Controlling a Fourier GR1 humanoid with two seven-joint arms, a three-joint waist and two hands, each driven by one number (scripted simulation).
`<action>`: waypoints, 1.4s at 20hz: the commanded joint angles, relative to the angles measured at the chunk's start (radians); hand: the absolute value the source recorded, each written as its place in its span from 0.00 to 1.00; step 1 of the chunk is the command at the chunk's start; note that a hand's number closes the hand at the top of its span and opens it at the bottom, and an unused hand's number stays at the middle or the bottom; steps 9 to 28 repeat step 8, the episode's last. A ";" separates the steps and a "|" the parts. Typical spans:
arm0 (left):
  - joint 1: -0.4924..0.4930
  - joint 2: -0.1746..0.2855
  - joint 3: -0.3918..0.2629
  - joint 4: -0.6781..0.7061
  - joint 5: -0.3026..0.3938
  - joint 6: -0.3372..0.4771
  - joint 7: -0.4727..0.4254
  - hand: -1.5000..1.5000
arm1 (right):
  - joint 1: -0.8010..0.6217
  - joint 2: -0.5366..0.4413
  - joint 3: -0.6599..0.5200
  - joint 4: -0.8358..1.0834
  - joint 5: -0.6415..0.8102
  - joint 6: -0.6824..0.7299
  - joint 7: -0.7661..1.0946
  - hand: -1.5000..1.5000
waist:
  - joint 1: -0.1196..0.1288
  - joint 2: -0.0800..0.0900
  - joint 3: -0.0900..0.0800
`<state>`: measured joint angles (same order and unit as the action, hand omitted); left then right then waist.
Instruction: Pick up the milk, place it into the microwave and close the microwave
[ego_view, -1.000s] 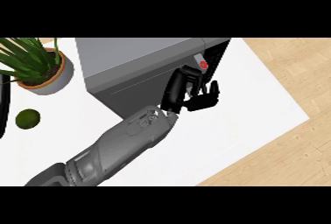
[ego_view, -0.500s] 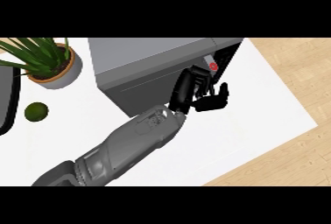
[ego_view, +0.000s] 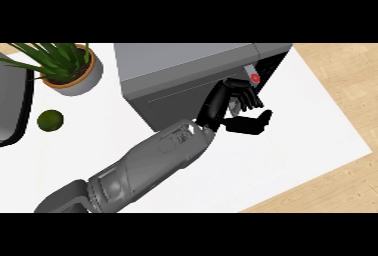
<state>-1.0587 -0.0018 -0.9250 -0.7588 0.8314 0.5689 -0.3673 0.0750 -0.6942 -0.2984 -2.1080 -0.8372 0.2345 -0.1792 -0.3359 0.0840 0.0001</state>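
The left robot hand (ego_view: 220, 102) is empty, right at the door handle of the microwave (ego_view: 184, 60). Only a small pale part of the handle and its red ring show above the black fingers (ego_view: 244, 96), which are loosened below it. The thumb (ego_view: 255, 123) sticks out to the right, below the fingers and over the white worktop (ego_view: 310, 125). The grey forearm (ego_view: 155, 160) runs in from the lower left and crosses the worktop on a slant toward the microwave's darker front face. The microwave is a grey box near the top of the view, with its door shut and its black control panel at its right end. Well to the left, a potted plant (ego_view: 70, 75) stands near the microwave's left side, and a round green fruit (ego_view: 50, 120) lies on the worktop below the pot. A dark panel (ego_view: 13, 105) with a rounded corner fills the left edge. Wooden floor (ego_view: 343, 75) shows beyond the worktop's right side.
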 joint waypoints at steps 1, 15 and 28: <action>0.030 0.095 0.097 0.160 0.037 0.049 -0.006 0.00 | 0.022 -0.001 -0.026 -0.006 -0.015 -0.012 0.011 0.00 | 0.044 0.005 -0.002; 0.032 0.092 0.079 0.170 0.070 0.003 -0.022 0.00 | 0.043 -0.001 -0.051 -0.049 -0.041 -0.021 0.025 0.00 | 0.071 0.001 -0.003; 0.032 0.092 0.079 0.170 0.070 0.003 -0.022 0.00 | 0.043 -0.001 -0.051 -0.049 -0.041 -0.021 0.025 0.00 | 0.071 0.001 -0.003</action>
